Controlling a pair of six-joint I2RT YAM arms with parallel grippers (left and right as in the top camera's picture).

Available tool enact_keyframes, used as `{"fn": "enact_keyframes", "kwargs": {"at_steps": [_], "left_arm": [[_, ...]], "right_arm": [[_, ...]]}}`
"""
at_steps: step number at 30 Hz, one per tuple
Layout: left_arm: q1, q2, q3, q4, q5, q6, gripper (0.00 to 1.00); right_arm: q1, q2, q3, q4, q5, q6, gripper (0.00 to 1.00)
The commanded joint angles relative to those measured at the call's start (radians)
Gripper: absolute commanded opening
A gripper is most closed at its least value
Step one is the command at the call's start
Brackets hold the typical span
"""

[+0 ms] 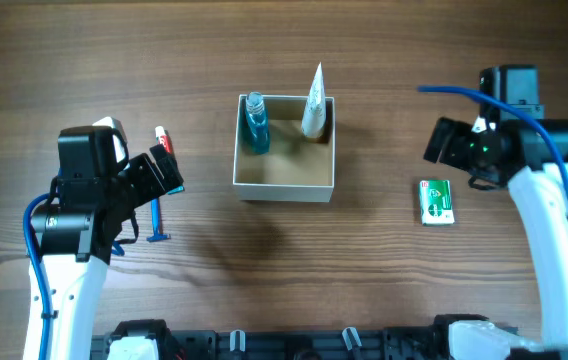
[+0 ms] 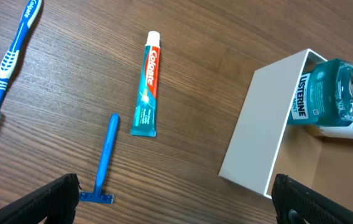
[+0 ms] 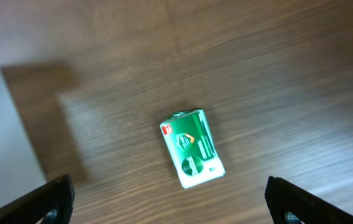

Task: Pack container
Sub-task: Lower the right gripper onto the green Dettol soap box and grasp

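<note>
The container (image 1: 282, 192), a white-walled square box with a tan inside, stands mid-table. It holds a blue mouthwash bottle (image 1: 255, 122) and a white tube (image 1: 314, 100), both upright. It also shows in the left wrist view (image 2: 260, 124) with the mouthwash (image 2: 322, 93). A toothpaste tube (image 2: 146, 87), a blue razor (image 2: 105, 162) and a blue toothbrush (image 2: 12, 53) lie on the table left of the box. A green packet (image 3: 192, 149) lies to its right (image 1: 436, 201). My left gripper (image 2: 176, 205) is open and empty above the razor. My right gripper (image 3: 170, 202) is open and empty above the green packet.
The wooden table bears only these items. In the overhead view the left arm (image 1: 169, 172) covers most of the toothpaste (image 1: 163, 139) and part of the razor (image 1: 156, 225). The right arm (image 1: 442, 142) is right of the box.
</note>
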Motion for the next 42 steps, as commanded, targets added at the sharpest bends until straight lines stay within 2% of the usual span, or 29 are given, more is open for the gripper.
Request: {"fn": "enact_keyframes", "kwargs": {"at_steps": [1,9,15,29,42], "left_arm": [[-0.005,0.001,0.016,0.003,0.027,-0.009,1.00],[-0.005,0.001,0.016,-0.002,0.027,-0.008,1.00],[-0.005,0.001,0.016,-0.008,0.027,-0.008,1.00],[-0.005,0.001,0.016,-0.008,0.027,-0.008,1.00],[-0.005,0.001,0.016,-0.008,0.027,-0.009,1.00]], "right_arm": [[-0.030,0.074,-0.113,0.081,-0.101,-0.116,1.00],[-0.042,0.234,-0.157,0.185,-0.071,-0.119,1.00],[-0.064,0.314,-0.158,0.193,-0.071,-0.192,1.00],[-0.071,0.331,-0.290,0.271,-0.105,-0.326,1.00],[-0.071,0.333,-0.327,0.344,-0.105,-0.323,1.00]]}}
